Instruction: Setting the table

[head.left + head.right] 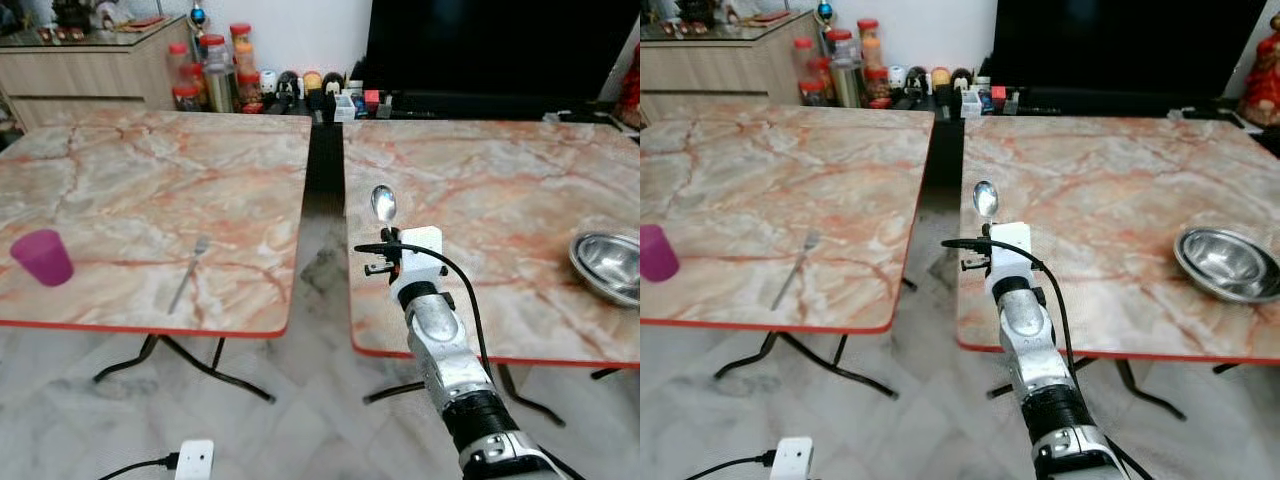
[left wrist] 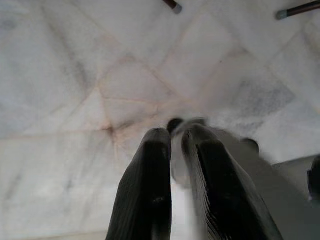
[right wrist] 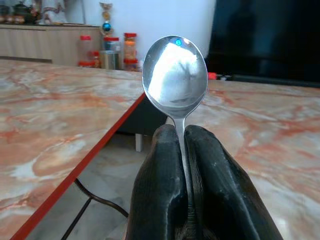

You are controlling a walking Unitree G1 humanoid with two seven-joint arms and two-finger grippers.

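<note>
Between two marble tables, right end effector (image 3: 182, 150) clamping spoon (image 3: 175, 75) upright.

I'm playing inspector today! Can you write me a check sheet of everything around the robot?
Surface: two marble-look tables with red edges, a gap between them.
Job's things: spoon upright in the right pincer; fork and purple cup on the left table; steel bowl on the right table.
Clutter: jars and bottles behind the tables.
Grippers: right pincer shut on the spoon, over the right table's near left corner; left pincer points at the floor.
Cables: black cable along the right arm; another at the left arm's white housing.
Surroundings: black TV, wooden sideboard.
</note>
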